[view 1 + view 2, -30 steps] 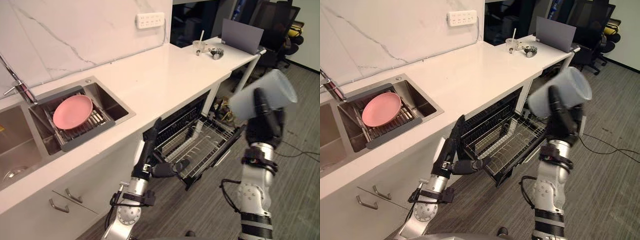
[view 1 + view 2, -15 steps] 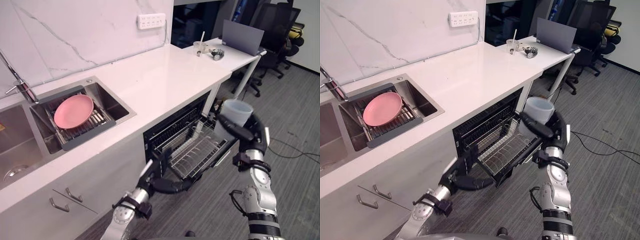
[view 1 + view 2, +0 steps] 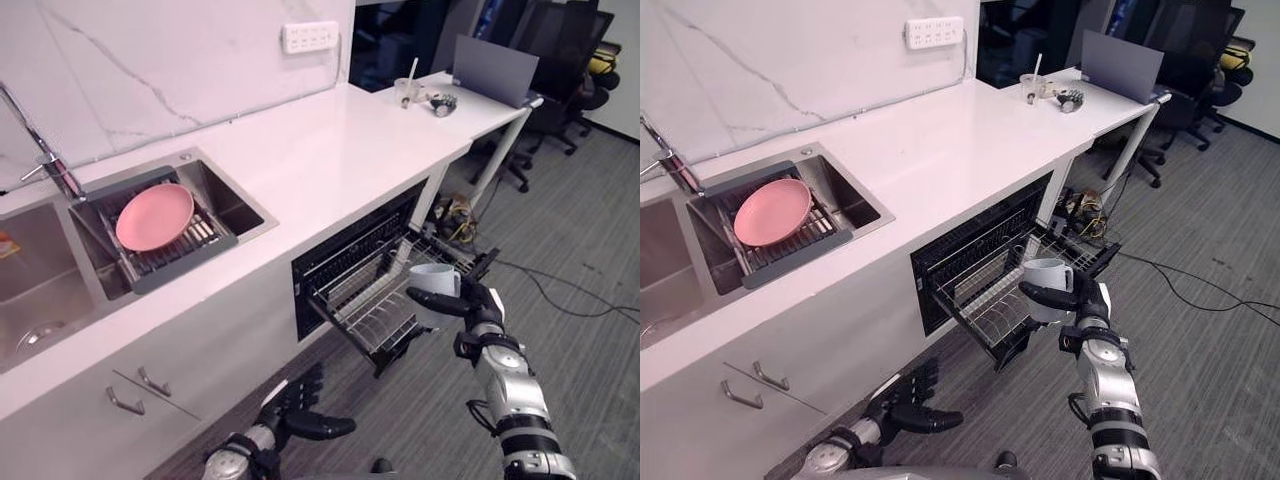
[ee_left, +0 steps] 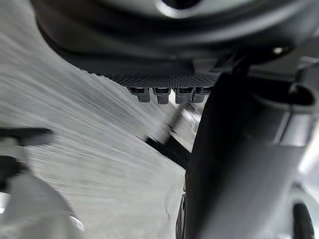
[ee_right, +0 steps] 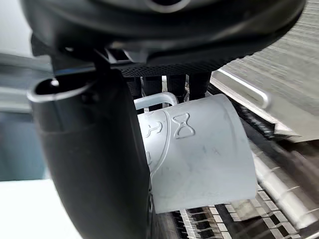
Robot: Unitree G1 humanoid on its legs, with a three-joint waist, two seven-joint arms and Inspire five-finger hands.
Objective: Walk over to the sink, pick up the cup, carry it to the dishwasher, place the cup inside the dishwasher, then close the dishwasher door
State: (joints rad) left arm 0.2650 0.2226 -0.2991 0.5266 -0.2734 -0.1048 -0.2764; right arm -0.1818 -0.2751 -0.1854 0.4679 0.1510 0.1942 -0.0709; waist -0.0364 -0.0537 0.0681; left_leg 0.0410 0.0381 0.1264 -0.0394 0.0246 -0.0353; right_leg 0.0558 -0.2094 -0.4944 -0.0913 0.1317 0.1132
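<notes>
A pale grey cup (image 3: 433, 283) with a handle is held upright in my right hand (image 3: 480, 308), just above the outer end of the dishwasher's pulled-out wire rack (image 3: 362, 292). In the right wrist view the thumb (image 5: 94, 154) and fingers wrap the cup (image 5: 199, 159) with the rack wires beneath it. The dishwasher (image 3: 350, 250) stands open under the white counter, its door folded down below the rack. My left hand (image 3: 297, 414) hangs low near the floor in front of the cabinet, fingers relaxed and holding nothing.
A sink (image 3: 235, 205) in the white counter (image 3: 330, 150) holds a pink plate (image 3: 155, 215) on a drain rack, with a faucet (image 3: 55, 170) behind. A desk with a laptop (image 3: 495, 70) and office chairs (image 3: 575, 75) stand at the far right. Cables (image 3: 560, 290) lie on the floor.
My right hand has come down from about counter height with the cup to just over the rack. My left hand has moved away from the rack's edge and dropped toward the floor.
</notes>
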